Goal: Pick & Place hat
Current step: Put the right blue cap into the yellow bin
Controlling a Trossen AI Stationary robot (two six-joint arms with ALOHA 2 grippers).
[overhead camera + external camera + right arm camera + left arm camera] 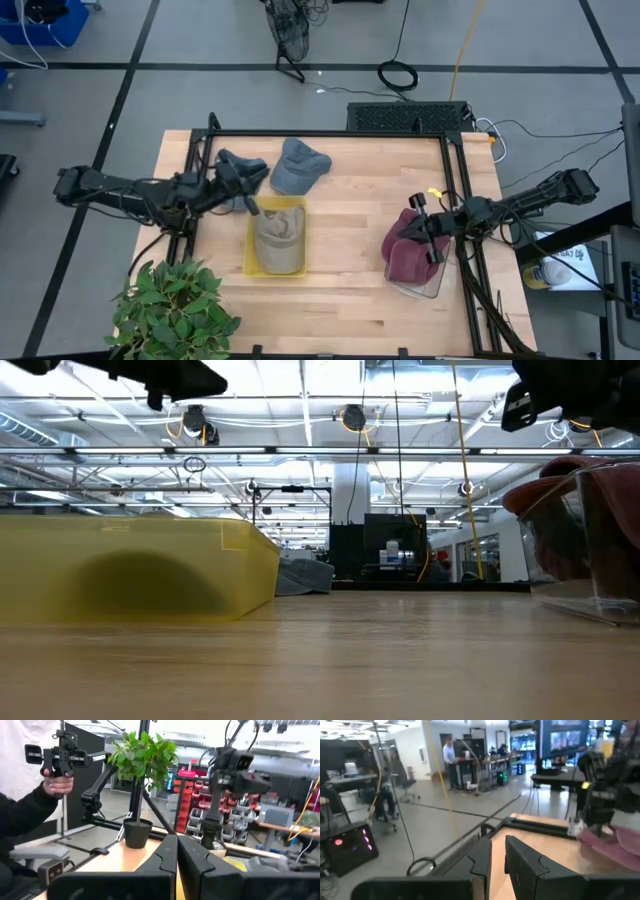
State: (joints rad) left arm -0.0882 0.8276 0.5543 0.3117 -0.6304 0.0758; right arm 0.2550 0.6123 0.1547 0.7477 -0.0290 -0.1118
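A grey-blue hat (298,166) lies on the bare table near the far edge; the low view shows it (305,575) behind the yellow bin. A khaki hat (278,238) lies inside that yellow bin (250,262). A maroon hat (405,258) fills the clear bin (432,288) at the right and bulges above the bin's rim. My left gripper (260,187) hovers slightly open at the yellow bin's far left corner, holding nothing (497,865). My right gripper (408,232) hovers shut and empty above the maroon hat (177,860).
A potted plant (172,312) stands at the table's near left corner. A dark shape (240,163) lies left of the grey-blue hat, partly under my left arm. A black frame (330,134) runs along the far and side edges. Bare wood (345,240) separates the bins. A person's hand (57,782) shows beyond the table.
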